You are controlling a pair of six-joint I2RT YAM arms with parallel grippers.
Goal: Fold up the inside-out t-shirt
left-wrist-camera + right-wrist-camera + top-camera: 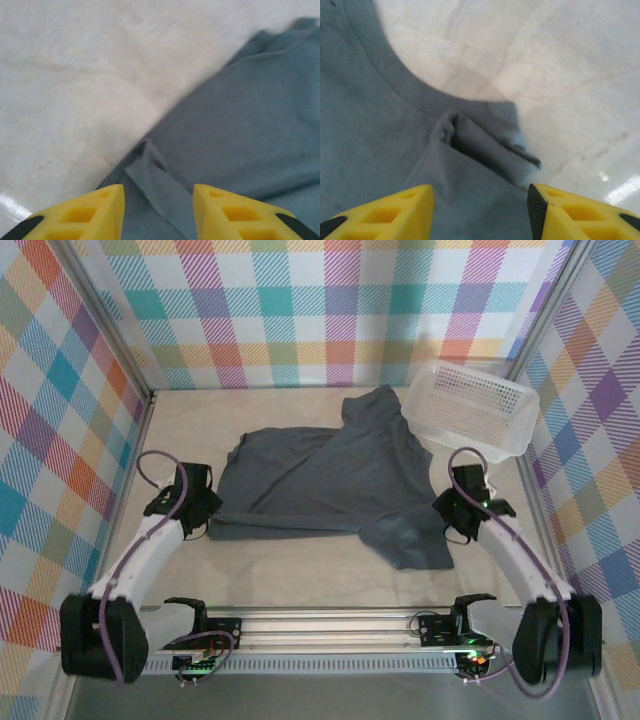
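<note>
The inside-out t-shirt (320,475) lies dark grey on the table, partly folded over itself, with one flap reaching toward the back and another toward the front right. My left gripper (205,515) sits at the shirt's near left corner. In the left wrist view it (159,192) is open, and a folded hem strip of the shirt (165,190) lies between its yellow fingers. My right gripper (452,512) is at the shirt's right edge. In the right wrist view it (480,192) is also open, over a puckered fold (485,145) beside the curved neckline (405,92).
A white mesh basket (470,405) stands tilted at the back right, close to the shirt's rear flap. Checked walls enclose the table on three sides. A metal rail (330,625) with the arm bases runs along the near edge. Bare tabletop (300,565) lies in front of the shirt.
</note>
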